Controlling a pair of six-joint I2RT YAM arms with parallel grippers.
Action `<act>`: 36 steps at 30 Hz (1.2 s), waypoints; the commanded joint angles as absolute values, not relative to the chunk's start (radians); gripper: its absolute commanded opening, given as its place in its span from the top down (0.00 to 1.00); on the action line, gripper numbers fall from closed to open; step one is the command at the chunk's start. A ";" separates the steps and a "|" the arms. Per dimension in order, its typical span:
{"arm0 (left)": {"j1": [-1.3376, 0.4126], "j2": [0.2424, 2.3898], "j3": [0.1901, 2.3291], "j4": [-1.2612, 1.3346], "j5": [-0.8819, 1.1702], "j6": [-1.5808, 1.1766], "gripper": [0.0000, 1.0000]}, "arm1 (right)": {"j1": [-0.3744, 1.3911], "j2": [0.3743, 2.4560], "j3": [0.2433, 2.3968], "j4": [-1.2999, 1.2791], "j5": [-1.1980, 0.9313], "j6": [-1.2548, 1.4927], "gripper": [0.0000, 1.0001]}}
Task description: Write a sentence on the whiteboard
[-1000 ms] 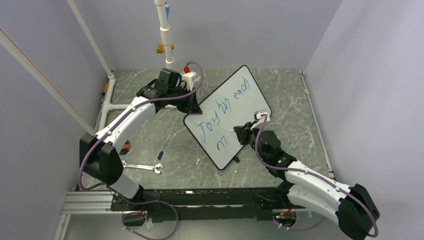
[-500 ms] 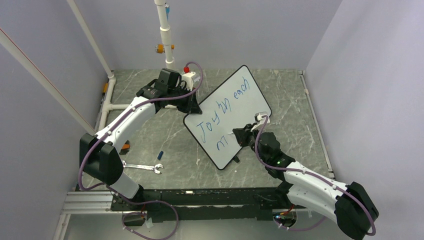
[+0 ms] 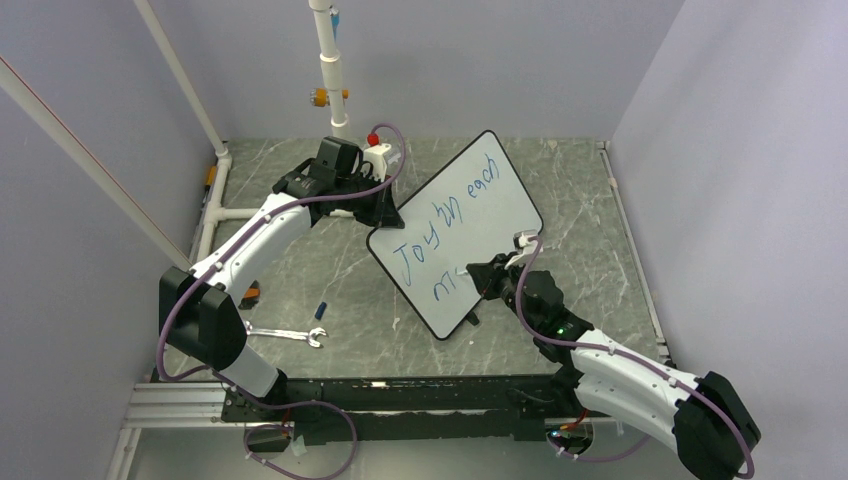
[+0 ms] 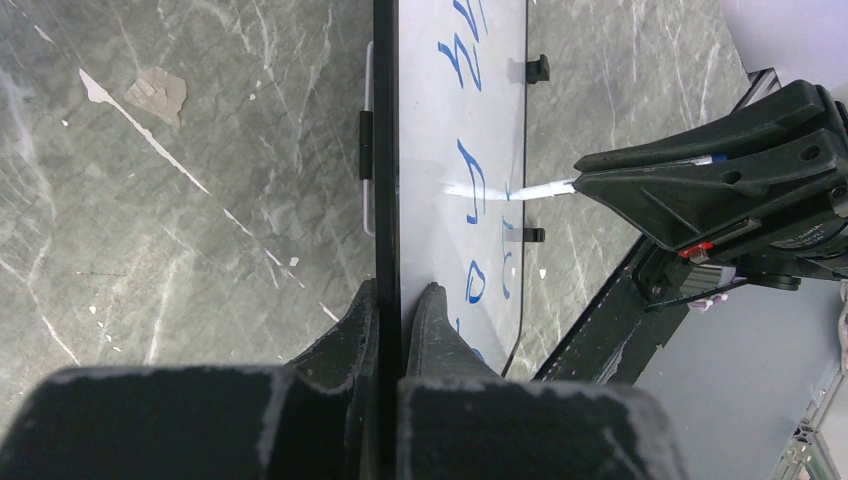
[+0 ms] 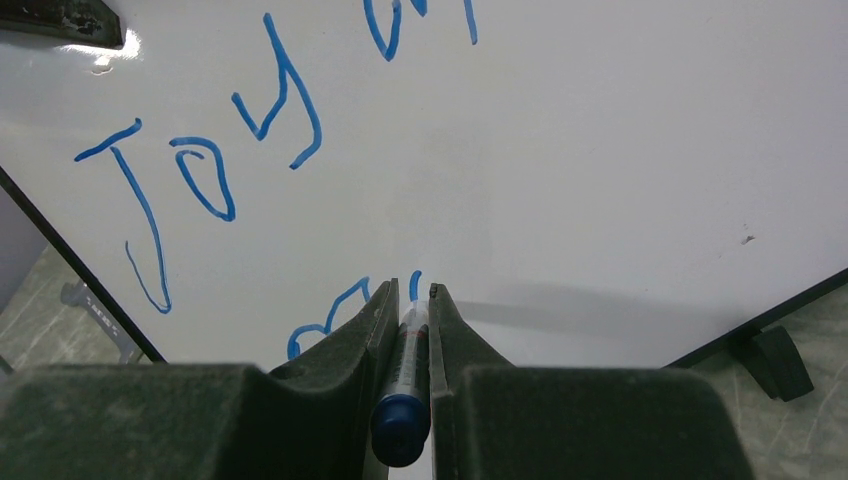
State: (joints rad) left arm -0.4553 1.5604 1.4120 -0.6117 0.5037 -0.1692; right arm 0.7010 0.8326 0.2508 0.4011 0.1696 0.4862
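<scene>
A: Where is the large, glossy, black-rimmed whiteboard (image 3: 497, 218)?

B: On the middle of the grey marbled table top (image 3: 330, 275), turned corner-on to the arms. Its left corner is lifted.

A: What is covered?

B: The second line of the slanted blue handwriting (image 3: 418, 255). From above, only an "m" shows before the right gripper (image 3: 478, 270) blocks the rest. In the right wrist view, the top line is cut off after "Joy".

A: And the readable part?

B: "Joy in each" from above, though the middle word is scrawled.

A: The arms?

B: The right arm reaches low across the whiteboard's near edge, with its jaws clamped on a slim white marker with a blue end (image 5: 402, 405). In the left wrist view, the marker's tip meets the whiteboard's face. The left arm bends round to the whiteboard's left corner, where the left gripper (image 4: 400, 296) pinches the rim.

A: Anything else?

B: A silver open-ended wrench (image 3: 285, 333) lies well off the whiteboard's near-left side.
</scene>
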 commanded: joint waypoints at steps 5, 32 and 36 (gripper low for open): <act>-0.439 1.566 1.414 -0.649 0.159 0.022 1.00 | 0.704 0.845 0.275 0.296 0.229 0.486 1.00; -0.439 1.571 1.416 -0.651 0.161 0.025 1.00 | 0.706 0.958 0.374 0.348 0.172 0.502 1.00; -0.439 1.569 1.416 -0.650 0.161 0.025 1.00 | 0.712 0.946 0.369 0.336 0.162 0.520 1.00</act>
